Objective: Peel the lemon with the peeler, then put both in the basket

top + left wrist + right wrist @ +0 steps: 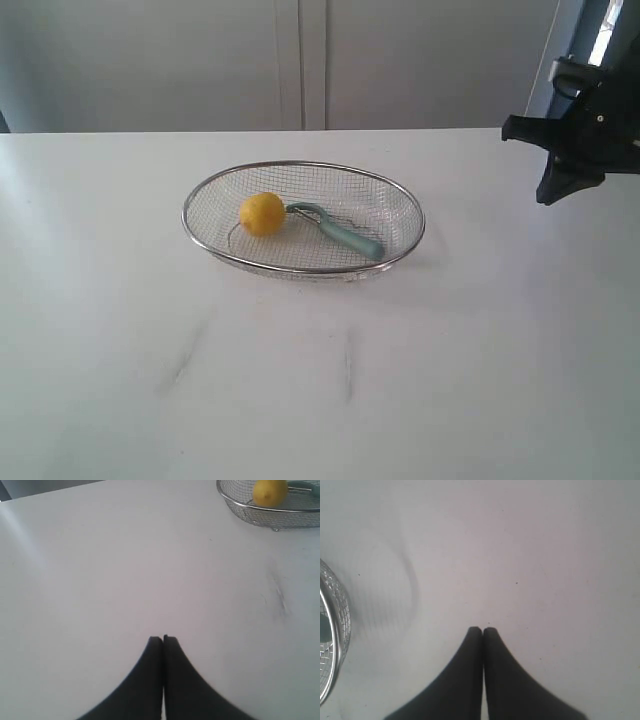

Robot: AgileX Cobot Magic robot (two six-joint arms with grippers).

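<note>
Exterior view: lemon [262, 213] beside peeler [345, 233] inside basket [300, 163], toward worktop [450, 380] far edge. Left claw [163, 639], right claw [483, 629] pressed together.

The basket [300, 163] stands on the bench [150, 380], near its middle. In the basket, the lemon [262, 213] lies toward the left side. The peeler [340, 232] lies just right of the lemon, its handle running toward the basket's front right. The right tool [483, 630] hangs well right of the basket.
</note>
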